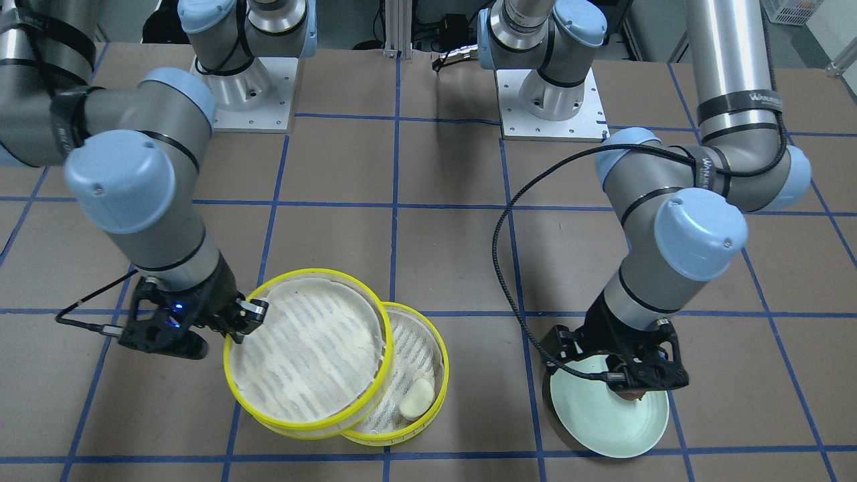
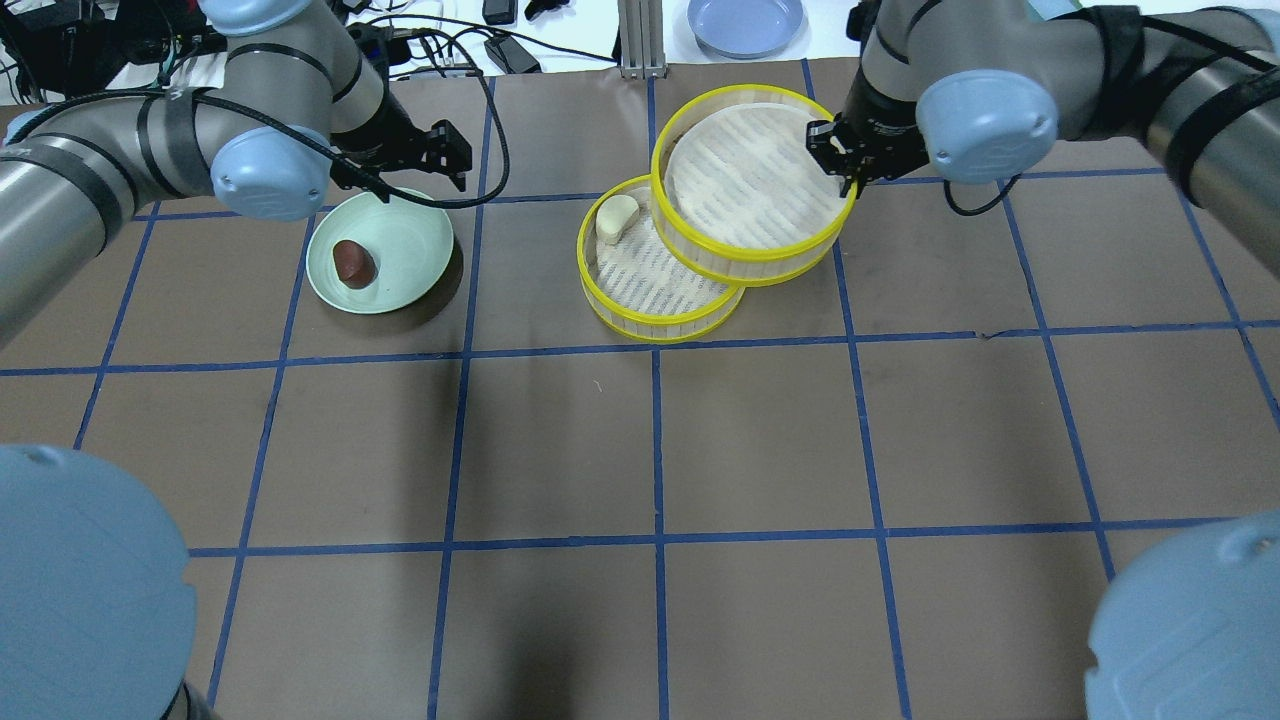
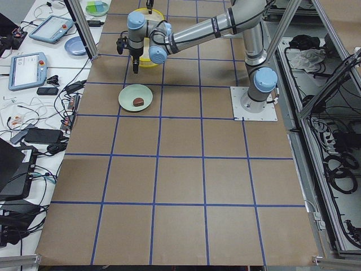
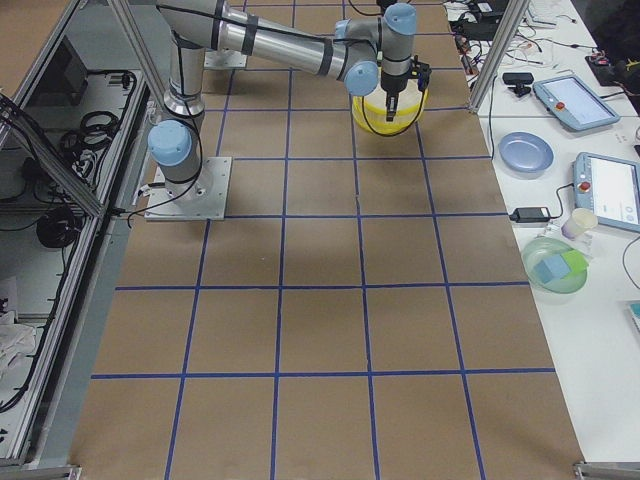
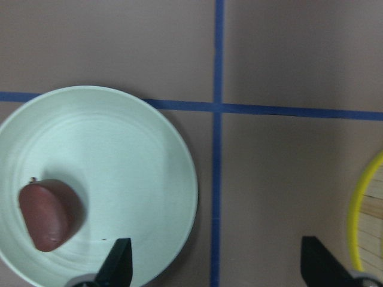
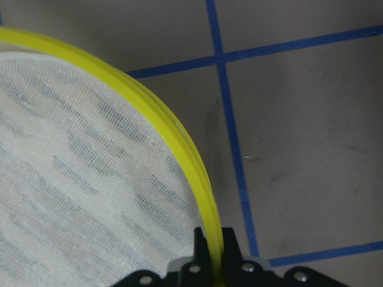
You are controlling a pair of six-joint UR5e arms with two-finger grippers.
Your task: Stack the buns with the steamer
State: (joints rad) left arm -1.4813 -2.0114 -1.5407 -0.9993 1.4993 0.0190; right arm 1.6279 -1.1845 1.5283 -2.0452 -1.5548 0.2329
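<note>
Black cable strap [image 1: 740, 102] round my left arm [image 1: 730, 60]: white lettering, seems to begin "WAN", rest blurred. Second strap [image 1: 703, 169] lower on same arm: same print, unreadable. Strap [image 1: 63, 134] on my right arm [image 1: 154, 134]: faint letters, illegible. Pendant screen [image 4: 606, 190] on side table: too small to read.

Bright even overhead light, soft shadows, sharp

2 steamer tiers: upper tier [image 2: 742, 192], lower tier [image 2: 652, 287]. 2 buns: white bun [image 2: 615, 218], brown bun [image 2: 353, 263]. 1 green plate [image 2: 410, 240], 1 blue plate [image 2: 745, 22].
</note>
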